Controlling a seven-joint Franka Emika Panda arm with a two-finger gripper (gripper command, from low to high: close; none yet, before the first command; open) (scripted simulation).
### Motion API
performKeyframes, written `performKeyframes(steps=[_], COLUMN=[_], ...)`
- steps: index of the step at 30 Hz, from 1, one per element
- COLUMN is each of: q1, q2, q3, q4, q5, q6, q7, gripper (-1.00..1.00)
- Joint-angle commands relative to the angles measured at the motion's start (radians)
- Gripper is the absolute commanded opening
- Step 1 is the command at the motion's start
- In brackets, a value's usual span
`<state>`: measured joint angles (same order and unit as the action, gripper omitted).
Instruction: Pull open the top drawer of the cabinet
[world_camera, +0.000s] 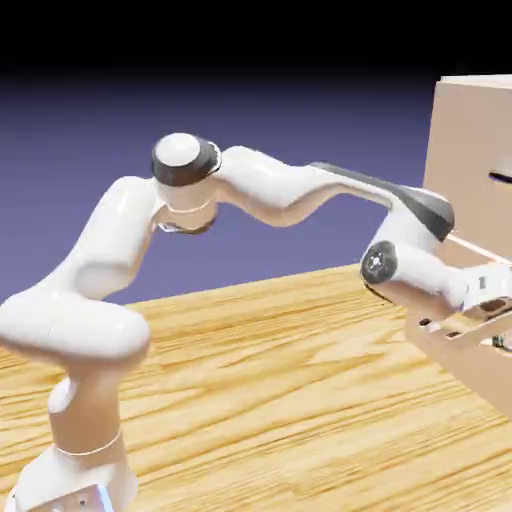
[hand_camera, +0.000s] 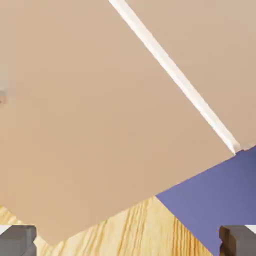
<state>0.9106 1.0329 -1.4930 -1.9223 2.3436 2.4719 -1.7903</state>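
The pale beige cabinet (world_camera: 465, 120) stands at the exterior view's right edge. High on it a small dark bar handle (world_camera: 501, 177) marks the top drawer (world_camera: 478, 190), whose front looks flush. My gripper (world_camera: 494, 312) hangs well below that handle, close against the cabinet. In the hand view the two grey fingertips (hand_camera: 17, 240) sit far apart at the bottom corners, so the gripper (hand_camera: 127, 243) is open with nothing between them. Beige panels fill most of that view, split by a thin pale seam (hand_camera: 175, 75). A faint grey smudge (hand_camera: 2, 94) shows at the left edge.
Just under my hand is the beige front of the cabinet's lower half. The wooden table (world_camera: 280, 400) spreads below the arm, and a strip of table (hand_camera: 130, 225) and blue backdrop (hand_camera: 215, 195) shows in the hand view.
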Motion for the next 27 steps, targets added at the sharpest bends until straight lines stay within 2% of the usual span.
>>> performKeyframes(steps=[1,10,18,19,27], q1=[0.015,0.148,-0.003,-0.003,0.159], q2=[0.028,0.264,0.285,0.285,0.268], q3=[-0.026,-0.246,-0.202,-0.202,-0.253], q4=[0.015,0.146,0.381,0.381,0.127], q5=[0.04,0.386,0.387,0.387,0.386], q6=[-0.01,-0.093,-0.007,-0.007,-0.102], q7=[-0.044,-0.417,-0.362,-0.362,-0.416], gripper=[0.0,0.0,0.0,-1.0,-1.0])
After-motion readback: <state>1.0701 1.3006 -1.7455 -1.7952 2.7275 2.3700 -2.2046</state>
